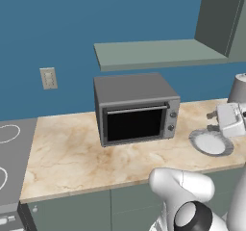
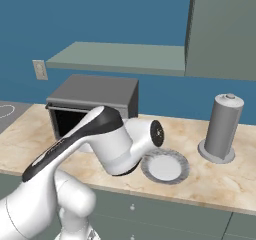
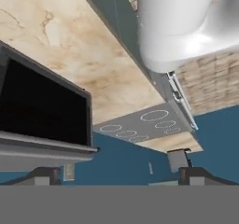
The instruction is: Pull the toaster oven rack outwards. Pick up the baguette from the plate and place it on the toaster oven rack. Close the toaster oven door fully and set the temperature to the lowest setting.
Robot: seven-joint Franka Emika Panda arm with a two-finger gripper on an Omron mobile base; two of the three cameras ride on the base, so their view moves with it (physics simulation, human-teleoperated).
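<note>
The grey toaster oven (image 1: 136,110) stands at the middle of the marble counter. Its black glass door (image 1: 134,124) stands upright against the front, with the silver handle bar (image 1: 137,109) along the top edge. The rack is hidden behind the door. To the right of the oven lies the round grey plate (image 1: 211,143), whose pale centre (image 2: 164,167) looks bare; the baguette is out of view. My gripper (image 1: 210,121) hovers above the plate's far left rim, open and empty, pointing left toward the oven's knob column (image 1: 172,121). In the rolled hand view, the door glass (image 3: 42,111) lies left of my open gripper (image 3: 119,176).
A grey paper towel roll on a stand stands right of the plate. A grey shelf (image 1: 153,54) hangs above the oven and a wall cabinet (image 2: 225,29) sits at the upper right. A cooktop (image 1: 12,162) borders the counter's left end. My arm (image 2: 110,144) hides part of the oven front.
</note>
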